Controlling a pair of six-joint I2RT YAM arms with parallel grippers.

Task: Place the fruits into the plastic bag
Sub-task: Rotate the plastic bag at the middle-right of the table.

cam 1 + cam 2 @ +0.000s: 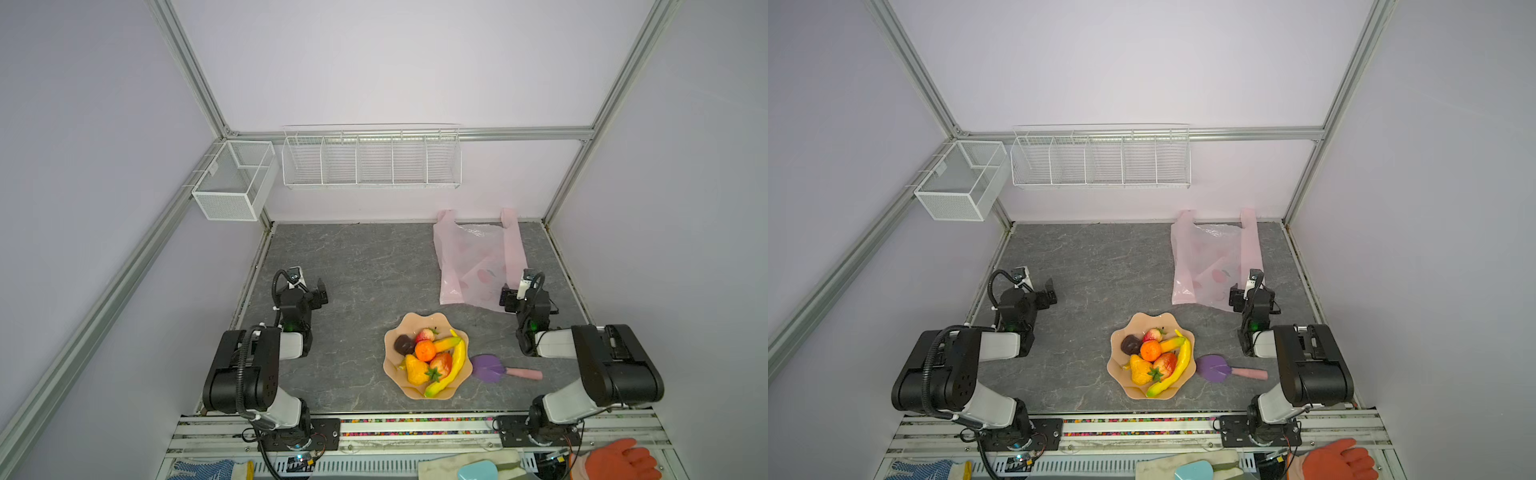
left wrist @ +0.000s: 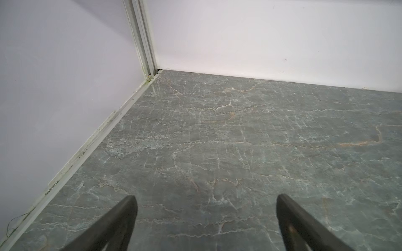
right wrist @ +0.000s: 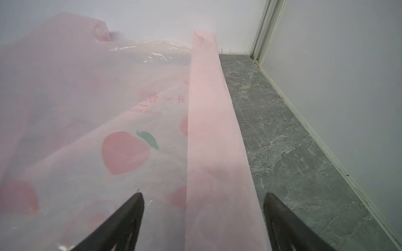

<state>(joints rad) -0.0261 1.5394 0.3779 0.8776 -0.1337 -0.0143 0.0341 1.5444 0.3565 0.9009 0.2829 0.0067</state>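
Observation:
The fruits [image 1: 424, 351] are piled in a peach scalloped bowl [image 1: 419, 320] at the front centre in both top views: two bananas [image 1: 455, 365], a tangerine, two strawberries [image 1: 441, 363], a pear [image 1: 415, 370] and a dark round fruit [image 1: 404, 344]. The pale pink plastic bag [image 1: 473, 262] lies flat at the back right, handles toward the rear wall. My right gripper [image 3: 203, 195] hovers open over the bag's near right edge, its fingers straddling one handle strip [image 3: 208, 121] without pinching it. My left gripper [image 2: 205, 196] stands open over bare table at the left [image 1: 311, 291].
A purple leaf-shaped paddle [image 1: 490, 368] with a pink handle lies just right of the bowl. White wire baskets [image 1: 371, 160] and a mesh box [image 1: 232, 183] hang on the back and left walls. An orange glove [image 1: 619, 461] rests beyond the front rail.

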